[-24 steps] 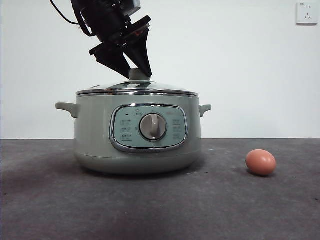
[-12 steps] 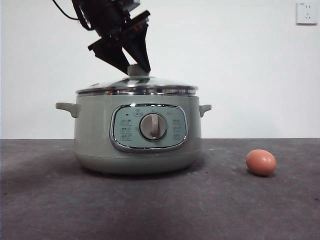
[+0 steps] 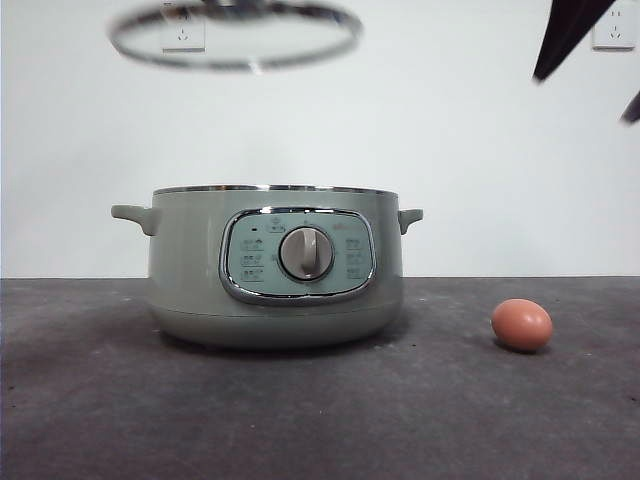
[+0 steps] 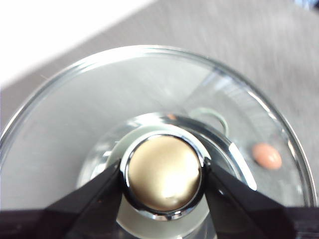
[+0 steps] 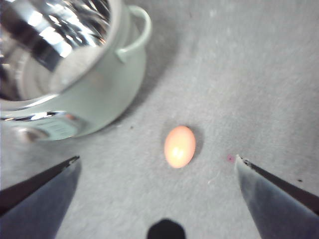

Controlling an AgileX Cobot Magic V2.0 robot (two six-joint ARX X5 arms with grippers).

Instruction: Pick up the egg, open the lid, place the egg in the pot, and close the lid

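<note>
The sage-green pot (image 3: 275, 265) stands open on the dark table, its control panel and dial facing me. The glass lid (image 3: 235, 35) hangs high above the pot's left half. In the left wrist view my left gripper (image 4: 163, 172) is shut on the lid's knob (image 4: 163, 174), and the egg (image 4: 266, 156) shows through the glass. The reddish-brown egg (image 3: 521, 324) lies on the table right of the pot. My right gripper (image 5: 157, 158) is open above the egg (image 5: 179, 146), beside the pot (image 5: 75, 99). In the front view the right gripper (image 3: 582, 98) shows as two dark tips at the top right.
The white wall behind carries a socket (image 3: 612, 25) at the top right, and another socket (image 3: 183, 30) shows through the lifted lid. The dark table (image 3: 320, 420) stretches in front of the pot and around the egg.
The left gripper has lifted the lid off the pot and up to the top of the front view. The right gripper's tips have come into view at the top right.
</note>
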